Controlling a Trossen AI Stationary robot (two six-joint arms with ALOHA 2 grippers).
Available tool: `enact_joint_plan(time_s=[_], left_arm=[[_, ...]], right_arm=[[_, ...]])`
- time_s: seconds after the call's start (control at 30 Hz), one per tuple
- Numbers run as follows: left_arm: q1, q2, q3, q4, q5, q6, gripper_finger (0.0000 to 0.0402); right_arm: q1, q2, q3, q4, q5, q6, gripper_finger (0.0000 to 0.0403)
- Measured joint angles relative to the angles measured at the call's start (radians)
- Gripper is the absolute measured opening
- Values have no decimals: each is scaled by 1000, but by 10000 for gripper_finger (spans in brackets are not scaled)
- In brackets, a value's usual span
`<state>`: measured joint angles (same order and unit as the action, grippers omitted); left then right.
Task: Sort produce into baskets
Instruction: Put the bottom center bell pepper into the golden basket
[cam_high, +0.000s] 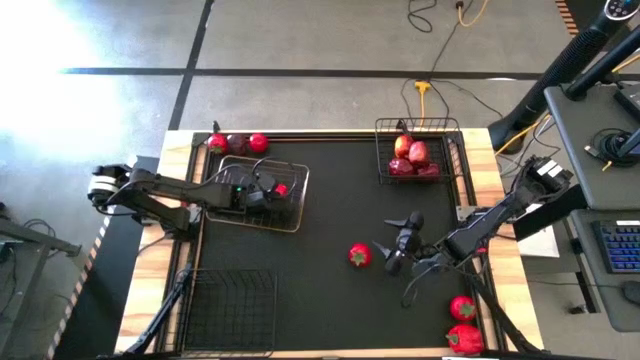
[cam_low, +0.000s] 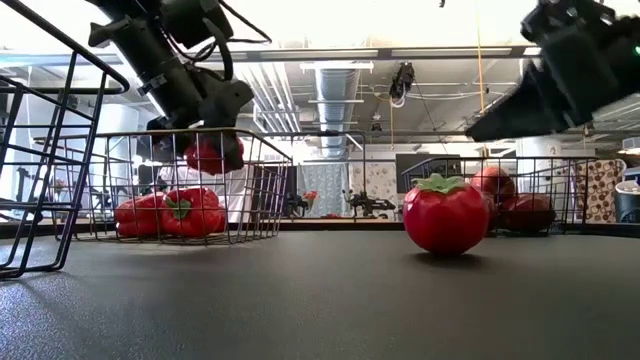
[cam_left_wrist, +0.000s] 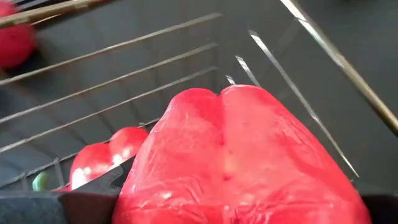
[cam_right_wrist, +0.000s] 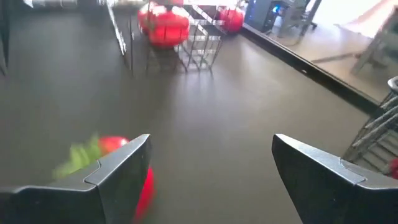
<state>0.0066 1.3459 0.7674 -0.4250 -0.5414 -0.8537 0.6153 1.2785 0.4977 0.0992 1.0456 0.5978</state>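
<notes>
The left gripper (cam_high: 272, 190) hangs over the wire-mesh basket of thin dark metal (cam_high: 262, 222) at the far left of the black table mat (cam_high: 330, 290), its fingers closed around a lumpy bright red bell pepper (cam_left_wrist: 239, 162) held above the basket's floor. More red peppers (cam_low: 168, 212) already lie inside that basket.

The right gripper (cam_high: 388, 247) hovers near the middle of the mat with its fingers spread wide and nothing between them. A round red tomato with a green top (cam_high: 359, 255) stands on the mat just to its left.

Dark red apples (cam_high: 412, 156) fill the far-right basket (cam_high: 448, 128); the near-left basket (cam_high: 232, 310) looks bare.
</notes>
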Motion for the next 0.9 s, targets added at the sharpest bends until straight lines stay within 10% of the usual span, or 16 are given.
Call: enact_joint_plan(time_s=[0.9], left_arm=[[-6, 96, 100, -260, -196, -206, 324]], right_arm=[[-5, 18, 102, -119, 23, 73, 325]])
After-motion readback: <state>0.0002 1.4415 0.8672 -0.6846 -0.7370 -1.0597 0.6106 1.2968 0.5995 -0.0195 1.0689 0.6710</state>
